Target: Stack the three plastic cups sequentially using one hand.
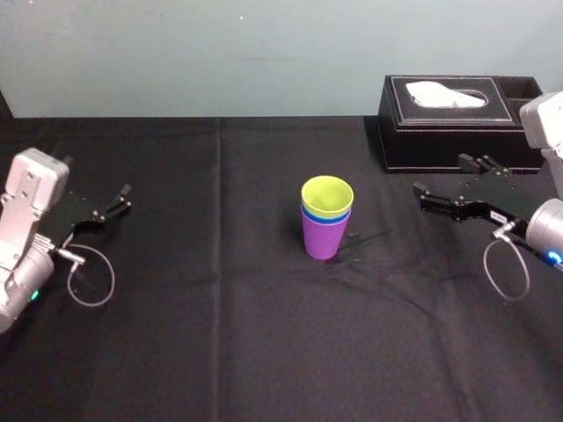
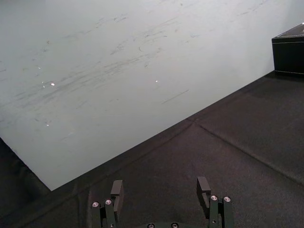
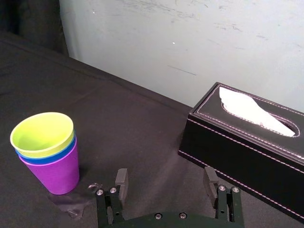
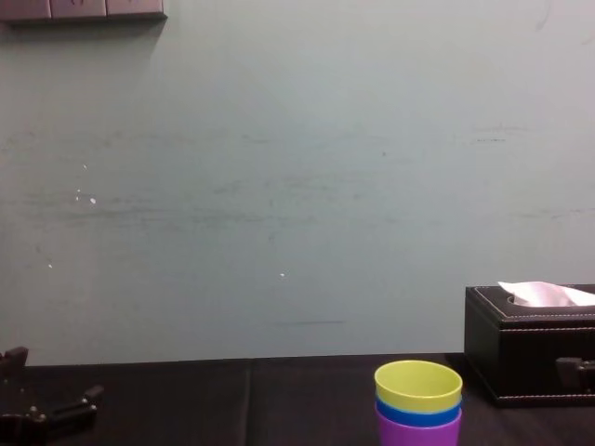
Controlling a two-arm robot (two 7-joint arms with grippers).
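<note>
The three plastic cups stand nested upright in one stack at the table's middle: the purple cup (image 1: 323, 236) at the bottom, the blue cup (image 1: 326, 216) showing as a thin band, the yellow-green cup (image 1: 327, 195) on top. The stack also appears in the right wrist view (image 3: 47, 152) and the chest view (image 4: 418, 401). My right gripper (image 1: 442, 177) hovers to the right of the stack, apart from it, open and empty (image 3: 166, 180). At the far left my left gripper (image 1: 121, 199) is parked, open with nothing in it (image 2: 160, 189).
A black tissue box (image 1: 457, 119) with a white tissue stands at the back right, just behind my right gripper. A black cloth (image 1: 264, 352) covers the table. A pale wall (image 4: 279, 186) rises behind the table's far edge.
</note>
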